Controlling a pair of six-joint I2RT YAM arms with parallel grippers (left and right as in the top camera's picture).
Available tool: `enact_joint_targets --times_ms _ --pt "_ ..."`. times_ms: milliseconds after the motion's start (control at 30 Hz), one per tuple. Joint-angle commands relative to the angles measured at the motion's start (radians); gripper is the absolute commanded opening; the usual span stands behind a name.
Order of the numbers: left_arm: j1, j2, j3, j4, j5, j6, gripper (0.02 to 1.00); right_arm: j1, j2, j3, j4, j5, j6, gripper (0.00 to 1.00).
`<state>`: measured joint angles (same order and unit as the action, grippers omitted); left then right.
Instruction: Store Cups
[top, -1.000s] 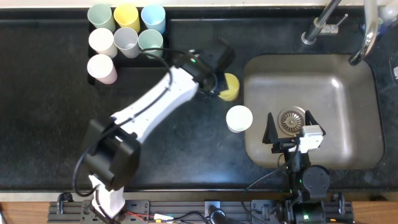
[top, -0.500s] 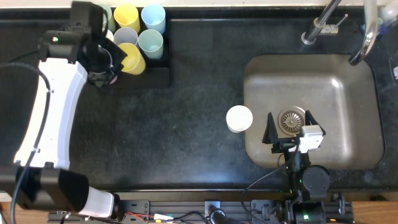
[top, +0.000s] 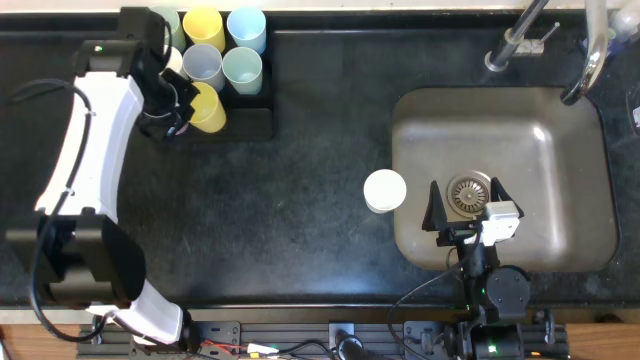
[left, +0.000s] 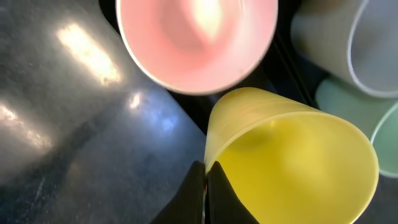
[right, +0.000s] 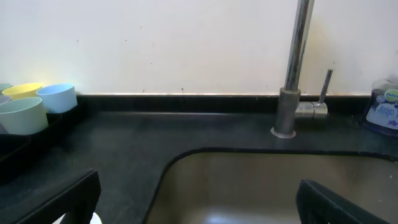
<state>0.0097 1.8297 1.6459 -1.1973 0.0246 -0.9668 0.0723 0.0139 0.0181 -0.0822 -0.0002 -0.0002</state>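
My left gripper (top: 183, 105) is at the black cup rack (top: 252, 122) in the counter's far-left corner, shut on the rim of a yellow cup (top: 209, 107). In the left wrist view the thin fingers (left: 198, 186) pinch the wall of the tilted yellow cup (left: 292, 162), right beside a pink cup (left: 196, 37) standing in the rack. Yellow (top: 203, 25), blue (top: 246, 25), grey (top: 203, 62) and mint (top: 242, 68) cups also fill the rack. A white cup (top: 384, 190) stands on the counter by the sink's left edge. My right gripper (top: 465, 214) hangs open over the sink (top: 560, 130).
A faucet (right: 295, 74) and a soap bottle (right: 385, 106) stand behind the sink. Dark counter (top: 290, 220) stretches between rack and sink.
The left arm carried the yellow cup from beside the sink across to the rack, then shifted it slightly toward the rack's front row. The right arm stayed still.
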Motion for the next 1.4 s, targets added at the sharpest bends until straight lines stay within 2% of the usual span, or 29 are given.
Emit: enact_joint_targets --times_ms 33,800,867,900,933,1033,1067,1133,1200,1233,1267,1400 --pt "0.013 0.026 -0.002 0.018 -0.018 -0.011 0.038 0.001 -0.010 -0.013 0.005 -0.007 -0.004 0.998" --pt "-0.021 0.123 -0.002 0.066 -0.027 -0.006 0.040 0.001 -0.010 -0.013 0.005 -0.007 -0.003 0.998" --pt "-0.021 0.125 -0.002 0.067 -0.027 -0.006 0.097 0.001 -0.010 -0.013 0.005 -0.007 -0.004 0.998" --pt "-0.021 0.125 -0.002 0.066 -0.030 -0.006 0.174 0.001 -0.010 -0.013 0.005 -0.007 -0.004 0.998" --pt "-0.021 0.125 -0.002 0.066 -0.034 -0.006 0.332 0.001 -0.010 -0.013 0.005 -0.007 -0.004 0.996" --pt "-0.021 0.125 -0.002 0.066 -0.045 -0.006 0.382 0.001 -0.010 -0.013 0.005 -0.007 -0.003 0.998" --pt "-0.021 0.125 -0.002 0.066 -0.047 -0.003 0.413 0.001 -0.010 -0.013 0.005 -0.007 -0.004 0.998" --pt "-0.021 0.125 -0.002 0.066 -0.052 -0.003 0.540 0.001 -0.010 -0.013 0.005 -0.007 -0.004 0.996" --pt "-0.021 0.125 -0.002 0.066 -0.053 -0.003 0.562 0.001 -0.010 -0.013 0.005 -0.007 -0.004 0.998" --pt "-0.021 0.125 -0.002 0.066 -0.053 -0.003 0.706 0.001 -0.010 -0.013 0.005 -0.007 -0.004 0.996" --pt "-0.021 0.123 -0.002 0.066 -0.053 -0.003 0.998 0.001 -0.010 -0.013 0.005 -0.007 -0.004 0.998" --pt "-0.020 0.061 -0.002 0.066 -0.053 0.000 0.998 0.001 -0.010 -0.013 0.005 -0.007 -0.004 0.998"
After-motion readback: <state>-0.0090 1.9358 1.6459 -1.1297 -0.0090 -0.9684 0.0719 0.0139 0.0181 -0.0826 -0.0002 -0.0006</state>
